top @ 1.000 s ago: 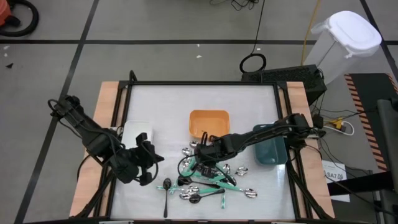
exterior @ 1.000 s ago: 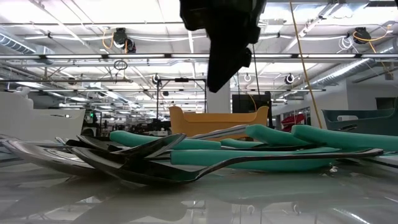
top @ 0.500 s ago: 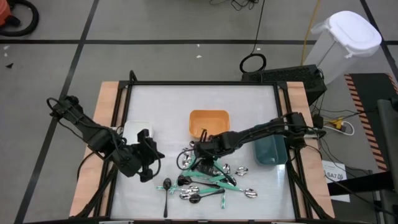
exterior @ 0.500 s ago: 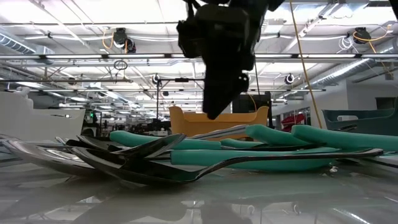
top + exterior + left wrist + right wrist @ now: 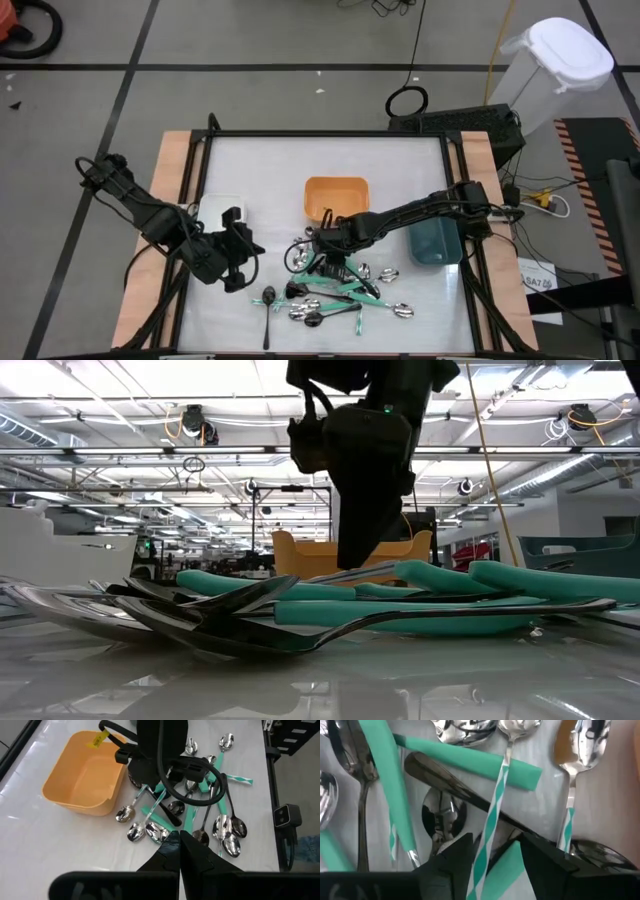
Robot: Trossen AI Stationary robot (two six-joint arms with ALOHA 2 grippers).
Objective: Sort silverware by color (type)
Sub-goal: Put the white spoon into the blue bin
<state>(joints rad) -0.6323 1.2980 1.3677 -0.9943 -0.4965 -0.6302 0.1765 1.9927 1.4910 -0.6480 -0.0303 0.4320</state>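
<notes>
The silverware (image 5: pixel 335 285) lies in a messy pile on the white table (image 5: pixel 270 170), just in front of the orange bin (image 5: pixel 336 197). Spoons with shiny heads and green or black handles cross over each other. One black spoon (image 5: pixel 268 305) lies a little apart, on the left side of the pile.

The right gripper (image 5: pixel 322 252) is down in the pile, on the side close to the orange bin. Its fingers (image 5: pixel 447 857) stand apart, with a striped green and white handle (image 5: pixel 492 815) and a wide green handle (image 5: pixel 502 870) between them. They have not closed on anything yet.

The left gripper (image 5: pixel 240 262) waits to the left of the pile, above the table. Its fingers are pressed together and hold nothing.

Things could go wrong here. The handles are thin and they cross, so the fingers could close on two spoons at once. Then a wrong one could go into a bin. A dark spoon (image 5: pixel 455 777) lies under the striped handle, so lifting may drag it along or flip it. The shiny spoons may also slip out, because they are smooth. If the fingers push down too hard, they could shove the pile away from the orange bin.
</notes>
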